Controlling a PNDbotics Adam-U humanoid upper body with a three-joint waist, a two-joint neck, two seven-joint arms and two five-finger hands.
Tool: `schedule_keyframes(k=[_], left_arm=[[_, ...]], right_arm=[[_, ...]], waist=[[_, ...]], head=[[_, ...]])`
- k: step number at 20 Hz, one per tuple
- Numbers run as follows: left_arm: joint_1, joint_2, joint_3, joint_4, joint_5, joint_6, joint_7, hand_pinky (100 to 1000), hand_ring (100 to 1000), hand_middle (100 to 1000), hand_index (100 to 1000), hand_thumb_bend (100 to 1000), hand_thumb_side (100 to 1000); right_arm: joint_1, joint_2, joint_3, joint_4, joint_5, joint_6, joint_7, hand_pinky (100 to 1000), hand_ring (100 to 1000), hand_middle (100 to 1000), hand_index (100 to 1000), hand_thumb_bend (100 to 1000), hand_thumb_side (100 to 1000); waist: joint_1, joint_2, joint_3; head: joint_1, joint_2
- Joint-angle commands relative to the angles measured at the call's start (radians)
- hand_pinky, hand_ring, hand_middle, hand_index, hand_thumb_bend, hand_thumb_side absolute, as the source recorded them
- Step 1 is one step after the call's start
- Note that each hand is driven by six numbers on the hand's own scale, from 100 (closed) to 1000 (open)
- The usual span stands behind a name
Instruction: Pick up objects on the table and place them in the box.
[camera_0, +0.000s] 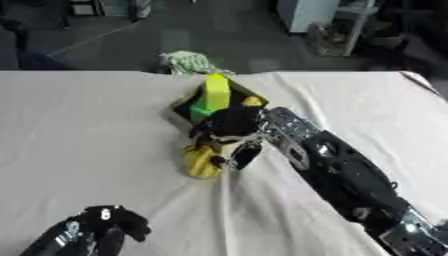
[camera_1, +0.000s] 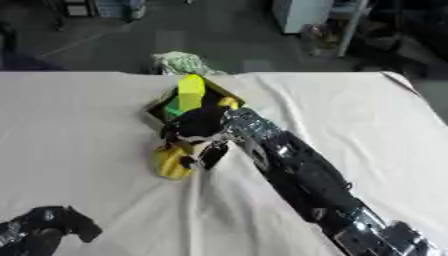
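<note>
Both views come from the robot's head, set side by side, looking steeply down and forward over the white-draped counter (camera_0: 87, 130) toward its far edge and the dark floor beyond. They stand close above the work, so the right arm fills the lower right of each. The two share nearly the whole scene: the box (camera_0: 229, 95) sits near centre in both, a little further left in the right eye view, which also cuts off more of the left hand (camera_0: 92, 232) at the lower left corner.
</note>
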Motion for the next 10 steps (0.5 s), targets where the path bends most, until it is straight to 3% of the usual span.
schedule_keyframes(k=[1, 10], left_arm=[[-0.006, 0.006, 0.002, -0.021, 0.002, -0.004, -0.001, 720, 697, 540, 731, 100, 708], [-0.006, 0.007, 0.002, -0.021, 0.002, -0.004, 0.000, 720, 697, 540, 731, 100, 708]], right_arm=[[-0.013, -0.015, 0.000, -0.041, -0.012, 0.005, -0.057, 854, 895, 883, 499, 132, 286], [-0.001, -0.023, 0.013, -0.069, -0.055, 0.015, -0.213, 838, 865, 834, 362, 110, 215]], waist=[[0.003, -0.015, -0.001], [0.002, -0.015, -0.003]], head=[[-0.004, -0.007], [-0.005, -0.011]])
